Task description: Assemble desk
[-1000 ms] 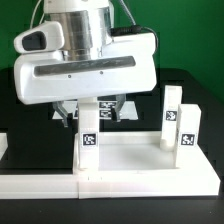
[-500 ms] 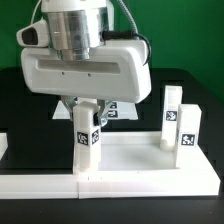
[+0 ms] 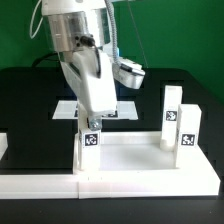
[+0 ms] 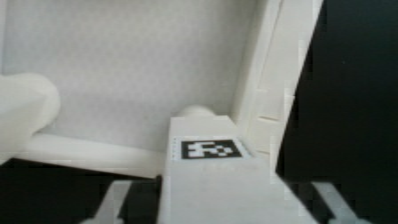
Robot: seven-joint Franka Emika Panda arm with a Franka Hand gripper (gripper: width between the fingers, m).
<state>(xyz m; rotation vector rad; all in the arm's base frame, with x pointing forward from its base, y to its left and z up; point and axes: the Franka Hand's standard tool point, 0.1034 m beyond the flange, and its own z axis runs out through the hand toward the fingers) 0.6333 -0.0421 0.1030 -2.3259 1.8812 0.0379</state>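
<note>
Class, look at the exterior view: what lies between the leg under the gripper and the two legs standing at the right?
Only the bare desk top. Nothing stands between the leg and the two legs.

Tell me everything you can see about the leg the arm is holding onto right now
The leg is a short square white post, plastic by the look of it, with a small black-and-white tag on the face turned to the exterior camera. It stands upright at the near corner of the desk top, on the exterior view's left. The gripper comes down on it from above, jaws closed on its upper part. The wrist view shows a tag on it too. Its base is hidden.
</note>
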